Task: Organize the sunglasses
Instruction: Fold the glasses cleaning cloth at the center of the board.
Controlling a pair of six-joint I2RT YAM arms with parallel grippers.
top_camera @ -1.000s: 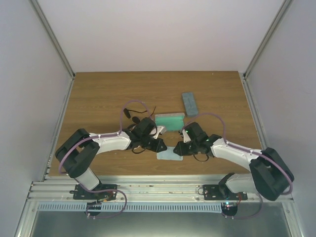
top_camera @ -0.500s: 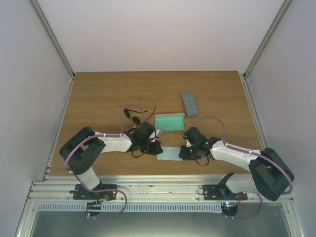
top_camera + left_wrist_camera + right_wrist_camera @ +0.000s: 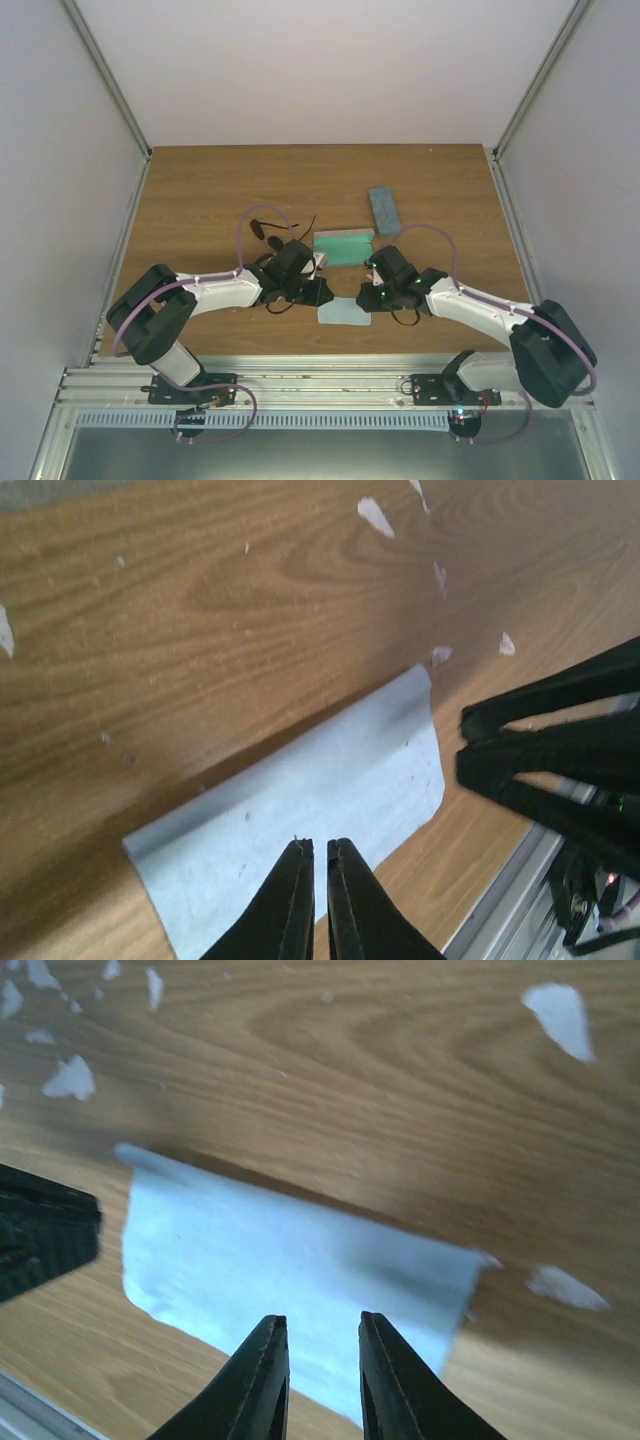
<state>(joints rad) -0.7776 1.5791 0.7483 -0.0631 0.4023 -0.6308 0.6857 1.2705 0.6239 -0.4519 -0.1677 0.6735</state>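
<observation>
The top camera looks down from above and behind the arms onto the surface (image 3: 200, 200). Wrist cameras peer closely past the left hand (image 3: 320, 845) and right hand (image 3: 318, 1318), all sharing the light blue cloth (image 3: 343, 311).

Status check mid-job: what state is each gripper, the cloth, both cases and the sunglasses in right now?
Left gripper: fingers almost together over the cloth; grip unclear.
Right gripper: open a little, above the cloth.
Cloth: unfolded, far edge raised off the table.
Teal case: looks open.
Grey case: closed, lying flat.
Sunglasses: on the table, uncased; fold unclear.
</observation>
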